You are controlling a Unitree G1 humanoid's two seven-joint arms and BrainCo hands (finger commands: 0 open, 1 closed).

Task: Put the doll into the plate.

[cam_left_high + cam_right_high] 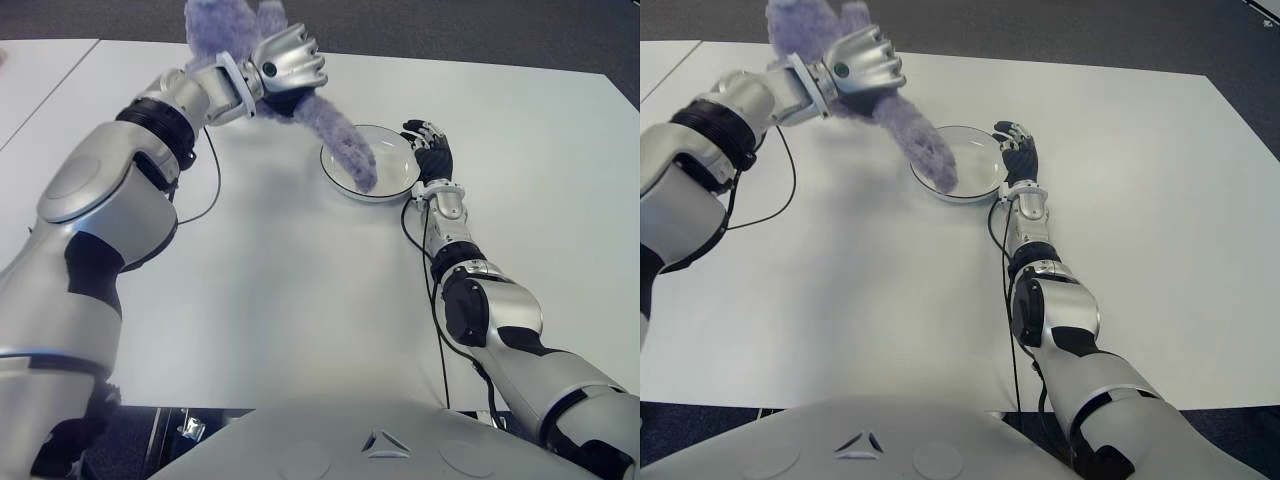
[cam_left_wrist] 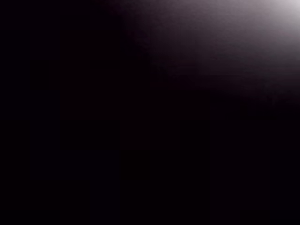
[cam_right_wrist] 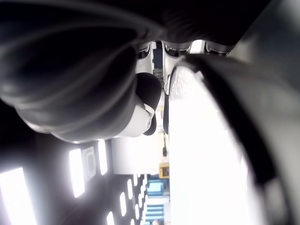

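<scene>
Stretching wide under everything is the white table (image 1: 300,300). The robot's big left arm is reaching up toward 11 o'clock, and the thinner right arm is reaching toward 1 o'clock.

The purple doll (image 1: 335,135) is hanging in the air at about 12 o'clock. Its fuzzy top is sticking up above the left hand (image 1: 285,65), and one long soft leg is dangling down so its tip is showing over the left side of the plate (image 1: 395,185). Most of the doll is not over the plate yet.

Here is what could go wrong, I think. If the hand is letting go now, the doll could be flopping onto the rim and sliding off onto the table. The swinging leg could also be pushing the plate away.

The left hand is curling its fingers tight around the doll's middle. The right hand (image 1: 432,150) is sitting at the plate's right edge at 3 o'clock, touching the rim, with its fingers (image 1: 420,130) only a little bent and seeming to hold nothing.
</scene>
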